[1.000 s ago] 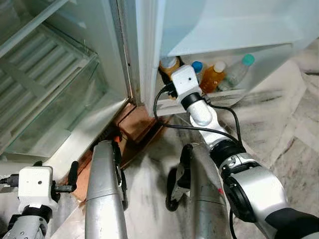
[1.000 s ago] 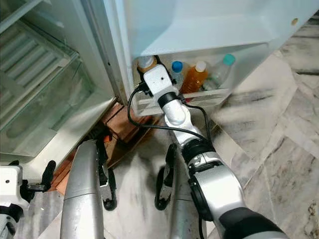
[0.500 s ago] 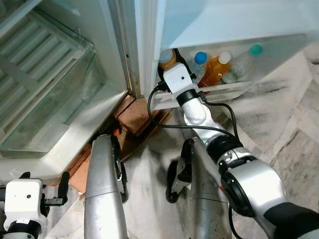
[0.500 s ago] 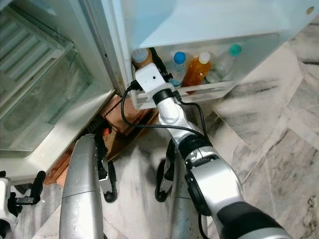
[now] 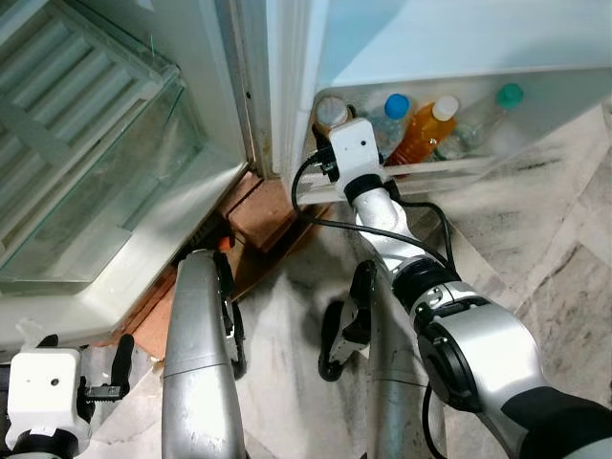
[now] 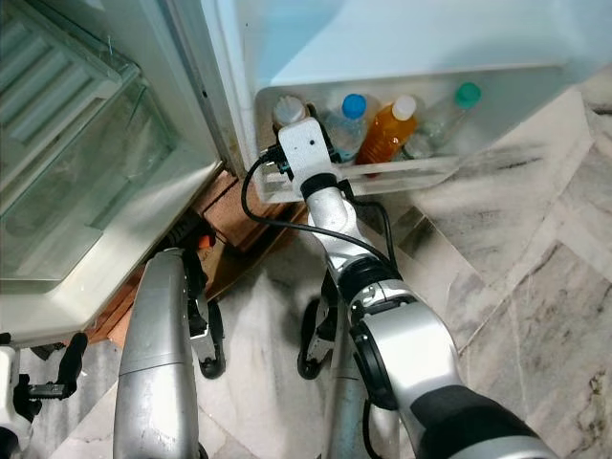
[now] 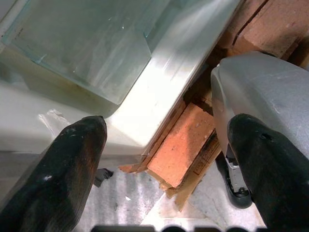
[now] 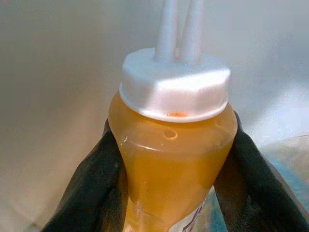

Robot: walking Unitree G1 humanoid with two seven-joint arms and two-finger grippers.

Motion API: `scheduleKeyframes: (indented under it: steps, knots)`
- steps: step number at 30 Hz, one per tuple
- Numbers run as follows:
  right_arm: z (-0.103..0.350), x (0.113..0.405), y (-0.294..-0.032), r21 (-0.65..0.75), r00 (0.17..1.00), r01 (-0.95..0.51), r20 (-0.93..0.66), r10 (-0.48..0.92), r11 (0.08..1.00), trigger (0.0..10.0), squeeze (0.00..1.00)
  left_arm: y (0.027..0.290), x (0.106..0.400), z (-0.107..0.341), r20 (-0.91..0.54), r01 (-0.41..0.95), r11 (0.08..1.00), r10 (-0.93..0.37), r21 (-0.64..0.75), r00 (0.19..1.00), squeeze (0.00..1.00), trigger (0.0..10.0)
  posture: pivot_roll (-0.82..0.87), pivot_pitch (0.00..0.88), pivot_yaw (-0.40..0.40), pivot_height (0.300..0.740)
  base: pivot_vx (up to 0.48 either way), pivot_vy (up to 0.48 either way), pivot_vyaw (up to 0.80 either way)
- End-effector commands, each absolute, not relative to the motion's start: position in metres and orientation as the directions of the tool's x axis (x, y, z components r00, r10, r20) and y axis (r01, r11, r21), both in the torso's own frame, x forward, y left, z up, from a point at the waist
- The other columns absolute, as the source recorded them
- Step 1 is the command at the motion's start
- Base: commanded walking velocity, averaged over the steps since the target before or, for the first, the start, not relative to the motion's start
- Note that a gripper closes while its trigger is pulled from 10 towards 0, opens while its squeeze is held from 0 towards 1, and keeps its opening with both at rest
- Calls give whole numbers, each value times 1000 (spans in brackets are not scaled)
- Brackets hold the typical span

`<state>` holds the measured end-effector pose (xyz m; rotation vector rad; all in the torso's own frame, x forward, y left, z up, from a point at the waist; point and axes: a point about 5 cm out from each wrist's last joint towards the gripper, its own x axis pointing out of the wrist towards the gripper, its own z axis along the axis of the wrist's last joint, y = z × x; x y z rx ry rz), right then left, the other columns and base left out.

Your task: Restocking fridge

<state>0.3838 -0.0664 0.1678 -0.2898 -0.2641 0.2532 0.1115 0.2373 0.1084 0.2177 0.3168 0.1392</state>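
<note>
Down low, the left gripper (image 7: 159, 159) hangs idle, fingers spread apart by the fridge base (image 7: 159, 92). The right gripper (image 8: 169, 159) stays clamped on the orange bottle (image 8: 171, 164), now sunk deeper into the door shelf (image 5: 430, 170), the blue-capped bottle (image 5: 394, 107) just beyond its right. Placement looks nearly done.

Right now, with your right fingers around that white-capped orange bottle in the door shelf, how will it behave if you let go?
The orange bottle looks nearly full, so probably heavy for its size. Its smooth, rounded shoulder may slip between the fingers. The door shelf rail and neighbouring blue-capped bottle should limit tipping.
</note>
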Motion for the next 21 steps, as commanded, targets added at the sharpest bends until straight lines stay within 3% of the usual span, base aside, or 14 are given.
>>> scheduleKeyframes:
  steps: [1, 2, 3, 4, 5, 21]
  knots:
    - [132, 375, -73, -279, 961, -238, 71, 267, 930, 10000, 0, 237, 107, 102, -334, -97, 968, 173, 232, 927, 0, 10000, 321, 510, -74, 540, 0, 0, 0]
    - [131, 375, -73, -265, 961, -244, 63, 269, 933, 10000, 0, 237, 107, 102, -334, -98, 968, 174, 232, 927, 0, 10000, 321, 510, -74, 540, 0, 0, 0]
    - [130, 375, -74, -256, 962, -246, 56, 268, 935, 10000, 412, 237, 109, 102, -332, -99, 968, 174, 230, 927, 0, 10000, 320, 504, -74, 540, 0, 0, 0]
    - [130, 375, -74, -256, 962, -245, 56, 267, 935, 10000, 910, 237, 109, 101, -331, -99, 968, 174, 230, 928, 0, 10000, 320, 504, -74, 540, 0, 0, 0]
    - [130, 375, -73, -247, 961, -247, 59, 269, 937, 10000, 1000, 237, 111, 101, -329, -99, 968, 173, 230, 928, 0, 10000, 320, 497, -72, 540, 0, 0, 0]
    - [176, 387, -66, -269, 894, -353, 186, 408, 896, 10000, 1000, 239, 155, 93, -239, -128, 967, 180, 220, 954, 0, 10000, 257, 371, -89, 540, 0, 0, 0]
